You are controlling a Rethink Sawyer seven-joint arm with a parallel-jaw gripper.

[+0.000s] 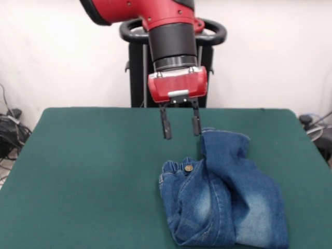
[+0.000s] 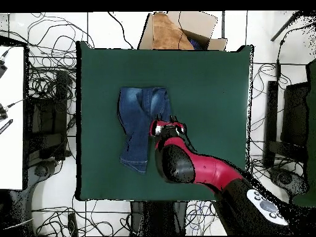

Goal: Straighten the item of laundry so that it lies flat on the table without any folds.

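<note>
The item of laundry, a small pair of blue denim jeans [image 1: 228,202], lies crumpled on the green table [image 1: 93,171], toward its front right. The waistband with a metal button [image 1: 188,167] is bunched at the left. One leg is folded over and reaches back to a hem [image 1: 224,137]. My gripper [image 1: 181,127] hangs open above the table just left of that hem, with nothing between its fingers. From overhead the jeans [image 2: 139,120] lie left of centre on the table [image 2: 210,86], and the red arm covers their right edge.
A cardboard box [image 2: 176,31] stands just past the table's top edge in the overhead view. Cables [image 2: 43,80] cover the floor round the table. A white surface [image 2: 12,117] sits at the left and black equipment [image 2: 293,111] at the right.
</note>
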